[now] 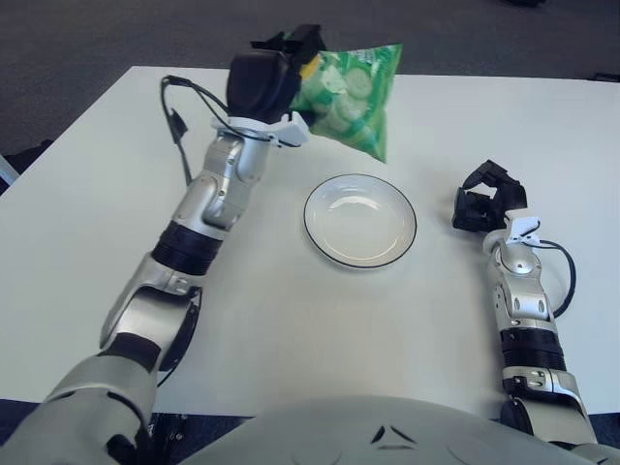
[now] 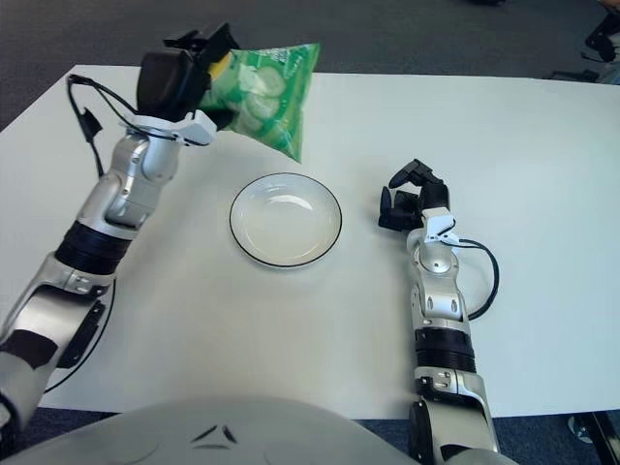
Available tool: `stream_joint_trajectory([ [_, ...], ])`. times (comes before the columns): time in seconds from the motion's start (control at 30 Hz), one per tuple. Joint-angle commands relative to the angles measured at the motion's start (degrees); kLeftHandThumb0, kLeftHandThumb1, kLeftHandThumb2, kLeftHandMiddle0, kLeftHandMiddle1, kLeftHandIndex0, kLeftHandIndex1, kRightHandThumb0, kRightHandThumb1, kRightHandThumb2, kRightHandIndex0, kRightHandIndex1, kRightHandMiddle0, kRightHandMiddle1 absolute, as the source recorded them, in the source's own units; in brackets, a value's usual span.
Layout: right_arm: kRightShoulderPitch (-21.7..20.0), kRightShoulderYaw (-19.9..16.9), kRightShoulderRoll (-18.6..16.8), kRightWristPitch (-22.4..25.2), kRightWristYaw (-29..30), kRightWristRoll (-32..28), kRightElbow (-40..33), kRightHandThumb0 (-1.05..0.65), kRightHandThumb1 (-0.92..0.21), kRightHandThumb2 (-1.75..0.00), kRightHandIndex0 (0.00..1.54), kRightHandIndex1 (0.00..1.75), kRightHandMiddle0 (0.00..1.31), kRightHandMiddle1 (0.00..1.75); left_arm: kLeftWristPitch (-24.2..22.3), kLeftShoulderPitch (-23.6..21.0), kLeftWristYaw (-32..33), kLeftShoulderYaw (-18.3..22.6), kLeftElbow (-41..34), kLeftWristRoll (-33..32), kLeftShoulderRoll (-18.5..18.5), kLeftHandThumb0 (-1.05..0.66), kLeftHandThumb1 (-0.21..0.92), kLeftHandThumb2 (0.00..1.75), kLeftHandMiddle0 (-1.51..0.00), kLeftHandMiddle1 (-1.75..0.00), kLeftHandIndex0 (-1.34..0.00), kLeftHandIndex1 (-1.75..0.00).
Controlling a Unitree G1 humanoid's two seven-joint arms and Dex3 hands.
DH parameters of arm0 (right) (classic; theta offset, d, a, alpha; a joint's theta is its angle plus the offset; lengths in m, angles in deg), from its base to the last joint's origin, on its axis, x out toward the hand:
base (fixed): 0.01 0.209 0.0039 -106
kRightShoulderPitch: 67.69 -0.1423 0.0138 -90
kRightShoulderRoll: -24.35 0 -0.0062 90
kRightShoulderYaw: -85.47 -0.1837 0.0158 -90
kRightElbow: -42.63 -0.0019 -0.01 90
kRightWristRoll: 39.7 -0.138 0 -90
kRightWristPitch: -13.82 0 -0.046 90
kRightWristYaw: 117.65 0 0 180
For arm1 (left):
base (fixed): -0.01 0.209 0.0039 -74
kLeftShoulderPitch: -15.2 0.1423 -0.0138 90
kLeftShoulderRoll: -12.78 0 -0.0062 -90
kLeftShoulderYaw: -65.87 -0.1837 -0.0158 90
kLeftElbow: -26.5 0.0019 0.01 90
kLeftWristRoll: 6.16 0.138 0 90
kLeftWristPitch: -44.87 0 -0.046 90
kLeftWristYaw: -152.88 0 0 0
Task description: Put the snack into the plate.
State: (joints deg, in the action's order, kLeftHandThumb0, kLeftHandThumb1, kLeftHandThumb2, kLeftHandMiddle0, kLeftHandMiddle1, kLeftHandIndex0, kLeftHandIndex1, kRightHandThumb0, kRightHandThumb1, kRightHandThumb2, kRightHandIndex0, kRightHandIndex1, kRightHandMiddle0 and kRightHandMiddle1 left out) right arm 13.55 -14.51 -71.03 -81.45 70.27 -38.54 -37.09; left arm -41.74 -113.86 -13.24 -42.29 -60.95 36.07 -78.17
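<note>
The left hand (image 1: 274, 73) is clamped on one end of the snack (image 1: 351, 92) and holds it in the air, above the far side of the bench (image 1: 291, 320). The bag hangs free from that one side and tilts down toward the plate (image 1: 360, 220), with its lowest corner above and a little behind the plate's far rim, not touching it.

The main risk, I think, is a drop in the wrong place. If the fingers let go now, the bag may fall on the rim or behind the plate, not inside it. The bag is light and full of air, so it can also bounce or slide out of the shallow plate. A grip on only one edge can slip if the arm swings fast.

The snack is a green, shiny plastic bag with pale round slices printed on it, and a small yellow mark near the fingers. It looks puffy and soft.

The right hand (image 1: 487, 200) shows to the right of the plate, fingers curled and holding nothing.
</note>
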Motion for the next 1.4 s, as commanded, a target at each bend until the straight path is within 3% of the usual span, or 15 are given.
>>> stream_joint_trajectory([
  [0.0, 5.5, 0.3, -2.6, 0.0, 0.3, -0.1, 3.3, -0.54, -0.18, -1.49, 1.32, 1.75, 0.73, 1.75, 0.9, 0.0, -0.4, -0.2, 0.2, 0.0, 0.9, 0.0, -0.1, 1.75, -0.94, -1.64, -0.71, -1.75],
  [0.23, 5.6, 0.5, -2.7, 0.2, 0.3, -0.2, 3.0, -0.54, -0.18, -1.48, 1.32, 1.75, 0.73, 1.75, 3.6, -1.4, -0.2, -1.1, 3.1, 0.8, 1.9, 0.0, -0.1, 1.75, -0.93, -1.64, -0.71, -1.75],
  [0.83, 6.4, 0.8, -3.8, 2.1, 0.4, -0.8, 0.6, -0.54, -0.19, -1.48, 1.32, 1.75, 0.73, 1.75, 11.2, 1.5, -2.5, -3.4, 6.6, -1.4, 3.7, 0.0, -0.15, 1.75, -1.03, -1.49, -0.75, -1.75],
  [1.37, 6.4, 0.9, -3.6, 1.3, -0.4, -0.8, 0.6, -0.54, -0.19, -1.47, 1.32, 1.75, 0.72, 1.75, 11.0, 3.4, -3.3, -8.0, 9.6, 3.3, 5.7, 0.0, -0.11, 1.75, -0.97, -1.59, -0.72, -1.75],
])
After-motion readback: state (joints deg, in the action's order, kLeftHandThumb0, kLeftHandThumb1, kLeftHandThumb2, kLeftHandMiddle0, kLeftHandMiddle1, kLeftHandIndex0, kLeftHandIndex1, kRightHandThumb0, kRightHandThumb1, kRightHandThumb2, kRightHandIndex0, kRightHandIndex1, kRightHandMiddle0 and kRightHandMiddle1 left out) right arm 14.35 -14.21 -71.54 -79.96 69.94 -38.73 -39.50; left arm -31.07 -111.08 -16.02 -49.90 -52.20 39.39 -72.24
